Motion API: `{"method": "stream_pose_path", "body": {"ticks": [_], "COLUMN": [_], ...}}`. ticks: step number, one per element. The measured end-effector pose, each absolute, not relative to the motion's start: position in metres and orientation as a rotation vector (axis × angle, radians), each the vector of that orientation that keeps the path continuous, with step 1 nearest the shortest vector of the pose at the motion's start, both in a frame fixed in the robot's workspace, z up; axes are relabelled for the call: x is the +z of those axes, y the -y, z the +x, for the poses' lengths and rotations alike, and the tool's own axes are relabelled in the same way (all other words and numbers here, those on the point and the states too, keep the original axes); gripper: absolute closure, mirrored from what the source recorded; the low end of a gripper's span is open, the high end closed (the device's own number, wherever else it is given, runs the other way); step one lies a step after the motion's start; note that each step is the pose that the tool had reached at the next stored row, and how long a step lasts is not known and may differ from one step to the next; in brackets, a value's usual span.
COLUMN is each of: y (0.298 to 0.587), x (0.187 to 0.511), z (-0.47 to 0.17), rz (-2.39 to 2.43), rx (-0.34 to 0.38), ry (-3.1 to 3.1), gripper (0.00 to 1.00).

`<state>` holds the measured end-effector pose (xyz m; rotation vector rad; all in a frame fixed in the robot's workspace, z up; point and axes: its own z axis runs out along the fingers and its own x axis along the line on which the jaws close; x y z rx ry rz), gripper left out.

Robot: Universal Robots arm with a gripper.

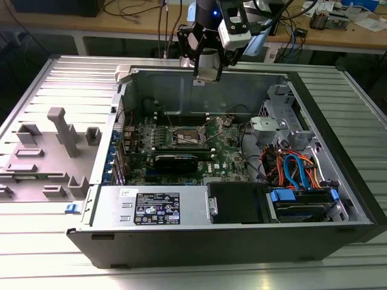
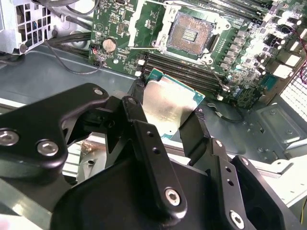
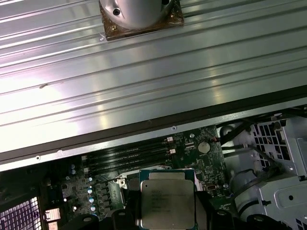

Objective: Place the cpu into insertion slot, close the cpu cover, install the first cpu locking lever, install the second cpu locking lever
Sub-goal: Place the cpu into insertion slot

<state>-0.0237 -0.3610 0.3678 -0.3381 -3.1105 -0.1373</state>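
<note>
My gripper (image 1: 207, 75) hangs over the back wall of the open computer case (image 1: 314, 235), shut on the cpu (image 1: 207, 73). In both wrist views the cpu (image 2: 169, 101) (image 3: 167, 203) is a flat silver-grey square on a green edge, pinched by its two sides between the black fingers (image 2: 138, 96). The insertion slot (image 2: 189, 32) (image 1: 187, 138) lies bare on the green motherboard, dark with a silver rim, well below and ahead of the chip. The cpu cover (image 2: 137, 21) looks swung open beside the socket.
Long black memory slots (image 2: 184, 71) run beside the socket. A black card (image 1: 175, 162), a power supply (image 1: 154, 208) and a drive bay with blue and orange cables (image 1: 296, 172) fill the case. A grey fixture tray (image 1: 48, 151) sits at the exterior view's left.
</note>
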Motion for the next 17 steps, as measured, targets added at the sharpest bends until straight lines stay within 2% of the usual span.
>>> {"method": "stream_pose_path", "body": {"ticks": [17], "y": [0.3613], "x": [0.367], "z": [-0.0237], "rz": [-0.42], "rx": [-0.138], "ry": [3.103], "gripper": [0.46]}}
